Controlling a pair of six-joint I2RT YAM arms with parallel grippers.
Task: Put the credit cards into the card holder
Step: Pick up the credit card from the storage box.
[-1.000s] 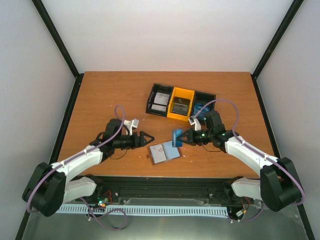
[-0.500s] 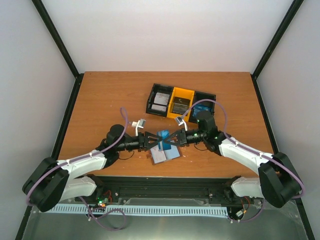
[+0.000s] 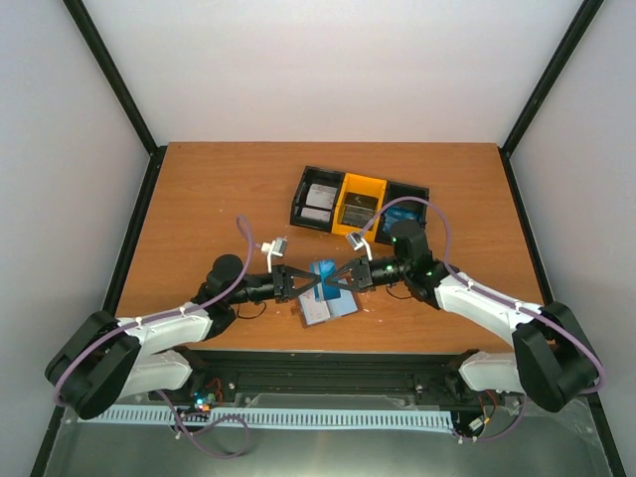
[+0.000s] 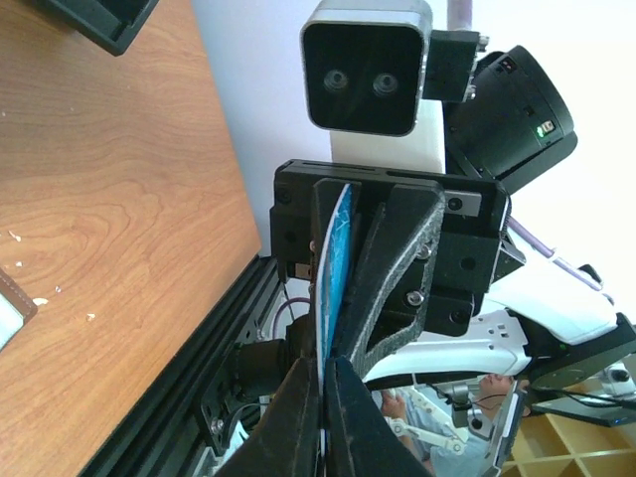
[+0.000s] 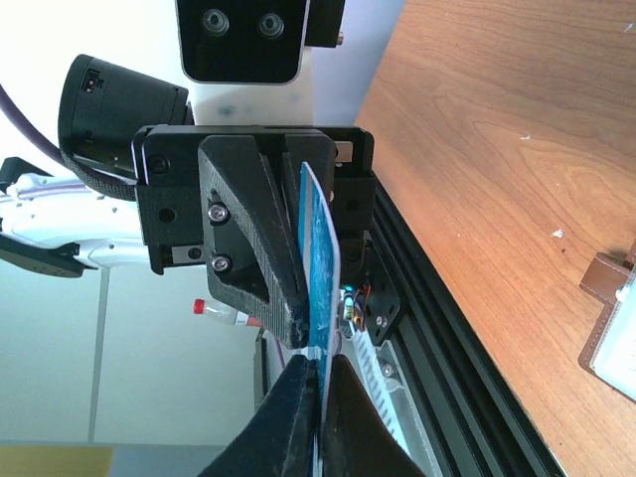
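A blue credit card (image 3: 325,275) hangs edge-on in the air between my two grippers, high above the card holder (image 3: 329,307), which lies open on the table. My left gripper (image 3: 312,281) is shut on the card's left end. My right gripper (image 3: 339,280) is shut on its right end. In the left wrist view the card (image 4: 341,248) runs from my left gripper (image 4: 323,393) to the other arm's fingers (image 4: 397,268). In the right wrist view the card (image 5: 320,248) rises from my right gripper (image 5: 320,383). More credit cards (image 3: 318,202) lie in the tray.
A black-and-yellow three-compartment tray (image 3: 347,182) stands behind the grippers, with whitish, dark (image 3: 360,206) and blue (image 3: 399,214) cards in it. The table's front rail (image 3: 328,360) runs close below the card holder. A corner of the holder (image 5: 608,333) shows in the right wrist view.
My left arm has come in from the left and its gripper has shut on the blue card. My right gripper has carried the card leftward over the card holder.
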